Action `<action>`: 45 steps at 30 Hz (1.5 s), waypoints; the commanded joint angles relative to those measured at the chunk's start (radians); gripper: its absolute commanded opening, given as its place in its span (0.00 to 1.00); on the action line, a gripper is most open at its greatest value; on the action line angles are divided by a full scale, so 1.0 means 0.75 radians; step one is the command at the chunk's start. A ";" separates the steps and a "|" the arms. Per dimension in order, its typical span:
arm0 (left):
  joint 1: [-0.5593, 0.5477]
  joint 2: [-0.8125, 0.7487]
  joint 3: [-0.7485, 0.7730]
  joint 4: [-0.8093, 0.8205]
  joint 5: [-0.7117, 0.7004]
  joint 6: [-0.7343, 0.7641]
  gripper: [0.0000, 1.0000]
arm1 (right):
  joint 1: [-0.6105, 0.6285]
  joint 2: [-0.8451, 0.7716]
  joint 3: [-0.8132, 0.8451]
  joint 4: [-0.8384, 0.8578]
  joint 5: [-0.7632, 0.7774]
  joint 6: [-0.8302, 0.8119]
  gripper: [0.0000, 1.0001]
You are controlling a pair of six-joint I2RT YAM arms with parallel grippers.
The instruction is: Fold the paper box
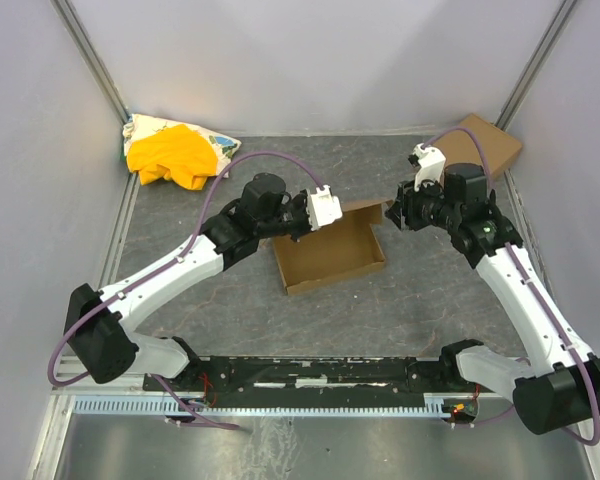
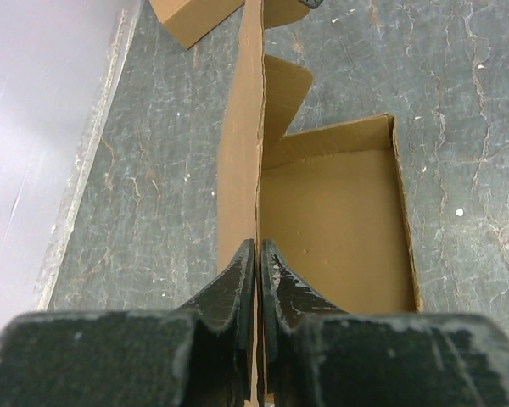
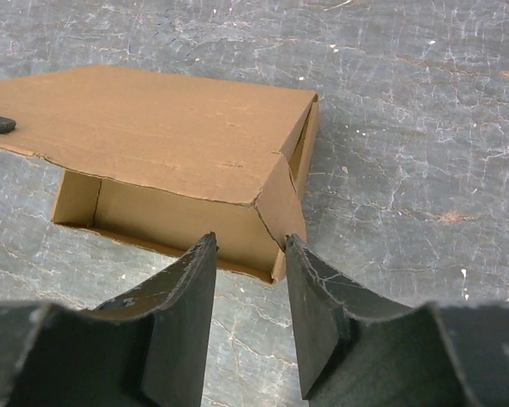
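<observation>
Paper box (image 1: 330, 255) lies open-side up in the middle of the table (image 1: 410, 310), between the two arms, with its tray walls already standing and its lid not yet closed. At the far left corner a yellow-and-white cloth (image 1: 172, 155) lies well apart from the work.

The left gripper (image 2: 259, 259) has its jaws pressed together on the thin edge of the lid panel (image 2: 237, 153). It holds that panel upright along the tray's back wall, probably to steady the box and keep the lid off the tray while the end flaps are dealt with.

On the right, the right gripper (image 3: 250, 254) hovers at the near end of the lid with its jaws apart. The small bent side flap (image 3: 276, 208) hangs just in front of the gap, against the right finger's tip. Nothing is pinched there yet. I judge it is lining up to take this flap and fold it inward, so that it can tuck inside the tray wall.

A second cardboard box (image 1: 488, 143) rests in the far right corner, untouched.
</observation>
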 commanded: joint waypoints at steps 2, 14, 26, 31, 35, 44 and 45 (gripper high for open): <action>0.000 -0.028 0.070 0.022 -0.003 0.052 0.11 | 0.000 0.013 0.008 0.112 0.006 0.006 0.44; 0.000 -0.054 0.085 -0.017 0.045 0.047 0.09 | -0.001 0.024 -0.029 0.217 0.097 -0.001 0.41; 0.001 -0.073 0.090 -0.033 0.042 0.046 0.09 | -0.001 0.070 -0.019 0.227 0.055 -0.031 0.43; 0.000 -0.067 0.091 -0.025 0.015 0.044 0.12 | -0.001 0.063 -0.024 0.223 0.010 -0.027 0.26; 0.000 -0.063 0.089 0.029 -0.078 -0.024 0.54 | 0.000 0.057 -0.016 0.222 0.039 0.002 0.13; 0.006 -0.175 0.035 0.352 -0.647 -0.373 0.69 | -0.002 0.116 0.097 0.141 0.173 0.146 0.07; 0.006 -0.191 0.026 0.392 -0.739 -0.415 0.72 | -0.002 0.123 0.110 0.128 0.189 0.161 0.06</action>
